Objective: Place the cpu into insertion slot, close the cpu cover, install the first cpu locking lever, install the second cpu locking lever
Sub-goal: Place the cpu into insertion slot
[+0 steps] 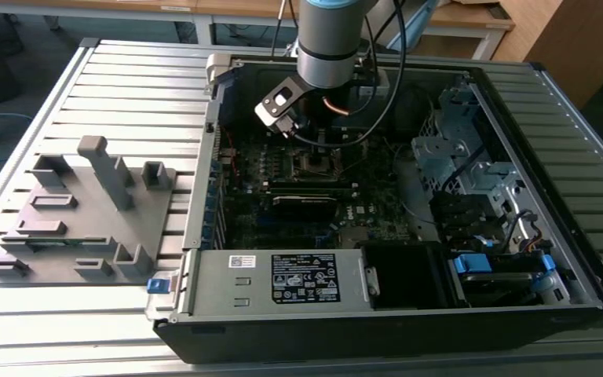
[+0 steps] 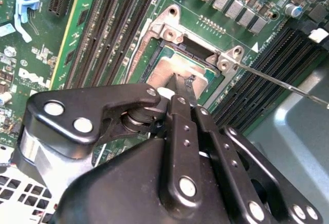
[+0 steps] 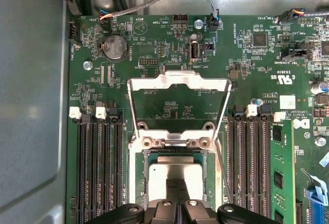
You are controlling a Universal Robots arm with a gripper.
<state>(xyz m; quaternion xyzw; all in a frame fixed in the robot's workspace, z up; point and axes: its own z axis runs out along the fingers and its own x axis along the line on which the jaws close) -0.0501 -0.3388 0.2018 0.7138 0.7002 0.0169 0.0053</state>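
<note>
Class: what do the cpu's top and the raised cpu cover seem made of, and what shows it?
The cpu: likely metal, a dull silver-grey top with soft glare. The cpu cover: probably stamped sheet metal, a thin frame in bright bare silver.

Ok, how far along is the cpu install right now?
Partway, by the look of it: the cpu lies flat in the slot. In hand: the tool is shut, its tip down at the cpu's top. Left: the cover stands open, hinged back off the slot, and a lever sticks out free beside it, not latched.
</note>
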